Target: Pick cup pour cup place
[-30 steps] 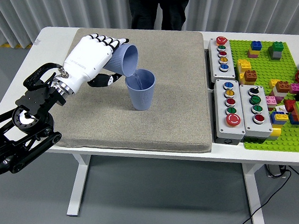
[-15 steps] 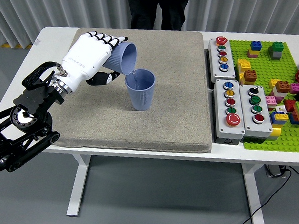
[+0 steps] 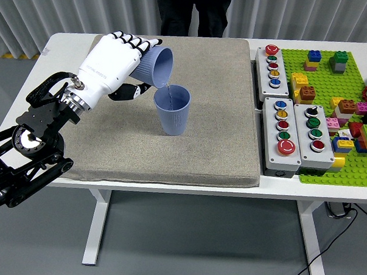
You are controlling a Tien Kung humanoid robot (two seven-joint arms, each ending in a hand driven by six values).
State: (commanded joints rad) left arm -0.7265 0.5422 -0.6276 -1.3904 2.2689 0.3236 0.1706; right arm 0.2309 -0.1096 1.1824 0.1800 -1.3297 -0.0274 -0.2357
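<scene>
I see the white counter (image 3: 70,45) carrying a large grey-beige fabric mat (image 3: 214,142) across most of its top. To the right of the mat lies a green studded baseplate (image 3: 331,167) scattered with coloured toy bricks, and between it and the mat sit three grey button boxes (image 3: 293,136) with coloured push buttons. My left robot hand (image 3: 110,64), white with black fingertips, is closed around a tilted blue ribbed plastic cup (image 3: 156,64), mouth angled down to the right. Just below that mouth a second blue plastic cup (image 3: 172,110) stands upright on the mat, and a thin stream of liquid runs between them. A person in dark clothing (image 3: 196,9) stands at the far side.
</scene>
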